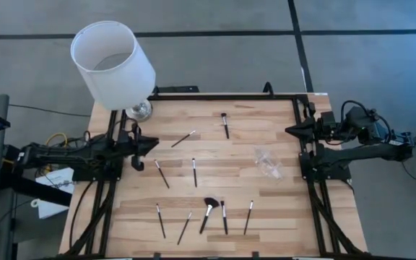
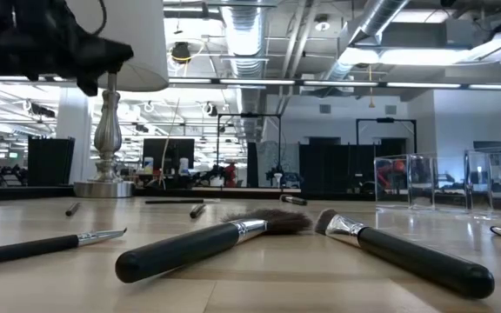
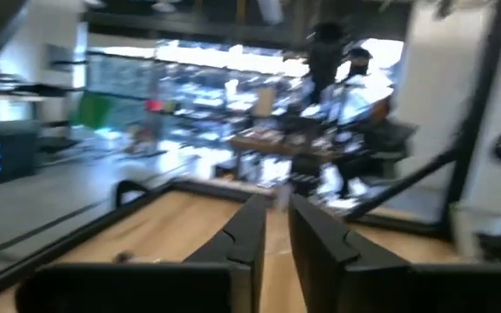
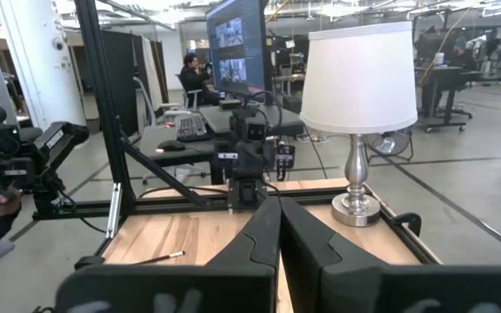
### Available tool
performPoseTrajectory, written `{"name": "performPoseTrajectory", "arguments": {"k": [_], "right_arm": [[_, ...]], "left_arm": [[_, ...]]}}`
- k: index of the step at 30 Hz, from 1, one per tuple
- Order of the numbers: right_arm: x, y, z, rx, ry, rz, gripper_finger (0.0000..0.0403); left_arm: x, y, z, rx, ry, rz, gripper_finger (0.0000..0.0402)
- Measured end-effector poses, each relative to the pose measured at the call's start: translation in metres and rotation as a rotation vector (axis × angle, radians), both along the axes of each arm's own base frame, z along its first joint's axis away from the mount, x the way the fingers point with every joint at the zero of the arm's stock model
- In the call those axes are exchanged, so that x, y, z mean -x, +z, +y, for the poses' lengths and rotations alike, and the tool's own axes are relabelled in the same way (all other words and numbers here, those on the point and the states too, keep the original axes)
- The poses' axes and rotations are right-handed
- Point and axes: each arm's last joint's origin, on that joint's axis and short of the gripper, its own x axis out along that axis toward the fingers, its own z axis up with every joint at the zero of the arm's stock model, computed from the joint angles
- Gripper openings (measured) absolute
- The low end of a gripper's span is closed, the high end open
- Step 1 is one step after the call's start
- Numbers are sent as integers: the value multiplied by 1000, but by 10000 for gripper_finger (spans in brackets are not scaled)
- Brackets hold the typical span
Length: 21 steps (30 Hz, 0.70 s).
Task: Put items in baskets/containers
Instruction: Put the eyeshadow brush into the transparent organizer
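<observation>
- Hanging above the table's left edge: left gripper, fingers parted by a narrow gap in the left wrist view, holding nothing.
- Lying just ahead of its tips: two brushes, one just in front and slightly to its right side, one ahead and to its left, both slim with thin black handles and silver ferrules.
- Lying beyond those, mid-table: a third slim brush, a thicker-headed one off toward the far edge.
- Sitting in a row farther toward the gripper's right: five more, among them the fluffy black-headed brush; nine brushes counted in all from above.
- Standing well ahead, past the brushes: one clear container, glassy and faint against the wood, outline hard to make out.
- Resting beside the left arm: one lamp base, mostly hidden under the white lampshade.
- Waiting at the opposite table edge: right gripper, fingers pressed together, gripping nothing.
</observation>
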Motion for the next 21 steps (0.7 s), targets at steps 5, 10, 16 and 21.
{"name": "performPoseTrajectory", "arguments": {"k": [5,10,16,21], "right_arm": [[0,0,0,0,0,0,0],[0,0,0,0,1,0,0],[0,0,0,0,0,0,0],[0,0,0,6,0,0,0]], "left_arm": [[-6,-8,13,21,157,78,119],[-13,-22,24,52,218,198,167],[-23,-37,29,74,244,317,178],[-35,-43,30,131,173,288,167]]}}
